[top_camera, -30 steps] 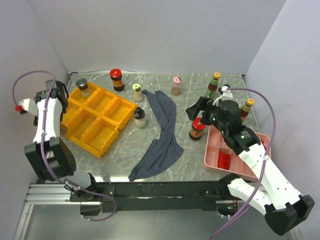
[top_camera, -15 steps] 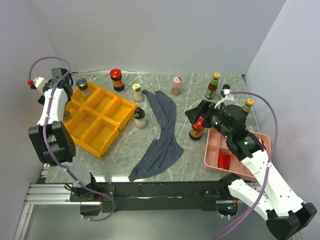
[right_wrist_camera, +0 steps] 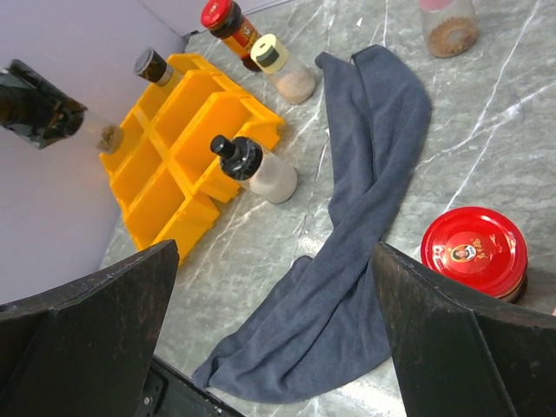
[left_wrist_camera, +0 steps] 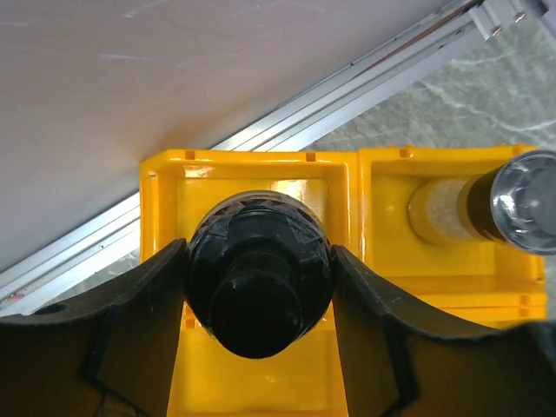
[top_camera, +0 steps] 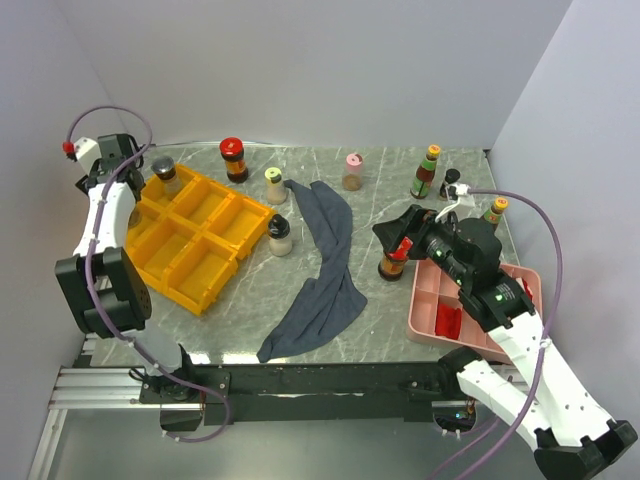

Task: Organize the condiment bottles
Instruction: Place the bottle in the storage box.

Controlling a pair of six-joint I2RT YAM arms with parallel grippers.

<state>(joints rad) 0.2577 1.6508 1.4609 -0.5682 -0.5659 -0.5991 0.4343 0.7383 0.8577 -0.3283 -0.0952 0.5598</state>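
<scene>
Placing step. Your left gripper [left_wrist_camera: 259,261] clamped on black-capped bottle [left_wrist_camera: 258,291], over corner cell of yellow tray [left_wrist_camera: 252,160], next to silver-capped shaker's [left_wrist_camera: 486,204] cell. Next, likely: lower straight, release. Your right gripper [right_wrist_camera: 276,304] spread wide, empty, near red-lidded jar [right_wrist_camera: 473,248], well right of tray.

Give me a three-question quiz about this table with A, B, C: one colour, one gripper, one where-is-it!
1. What colour is the lid of the jar next to the pink tray? A green, B red, C blue.
2. What is the right gripper doing? A standing open, B squeezing the jar, C squeezing the pink tray.
3. Where is the silver-capped shaker? A in the pink tray, B in the right gripper, C in the yellow tray.
Answers: B, the lid is bright red; A, its jaws stand wide apart, gripping nothing; C, it stands in a far compartment.
</scene>
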